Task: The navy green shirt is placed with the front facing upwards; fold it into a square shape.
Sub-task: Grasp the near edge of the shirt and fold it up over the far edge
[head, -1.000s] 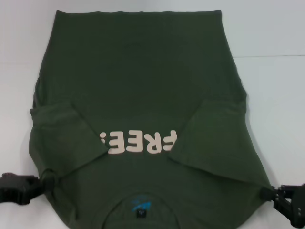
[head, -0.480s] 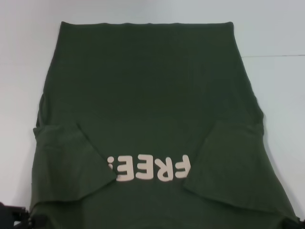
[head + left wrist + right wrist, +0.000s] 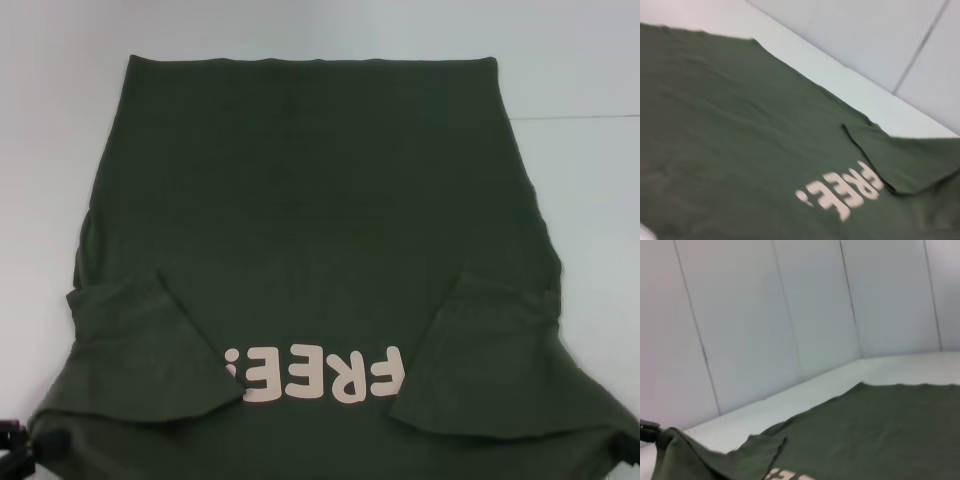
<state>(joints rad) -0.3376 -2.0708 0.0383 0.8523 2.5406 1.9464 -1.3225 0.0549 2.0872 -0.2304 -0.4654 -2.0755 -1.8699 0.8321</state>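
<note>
navy green shirt [image 3: 310,230] covers most of the white table [image 3: 590,200], lying front up with its hem at the far side and the cream "free!" lettering [image 3: 315,374] near the robot, reading upside down in the head view; both short sleeves are folded inward over the chest, 1 on each side of the lettering, and the right one covers part of the "f". the 2 near corners of the shirt look bunched and pulled outward. pale wall panels [image 3: 790,305] stand behind the table. left gripper [image 3: 12,445] shows only as a dark sliver at the shirt's near left corner; i cannot tell whether it is open or clamped. right gripper [image 3: 630,447] is barely visible at the near right corner, state also unclear
</note>
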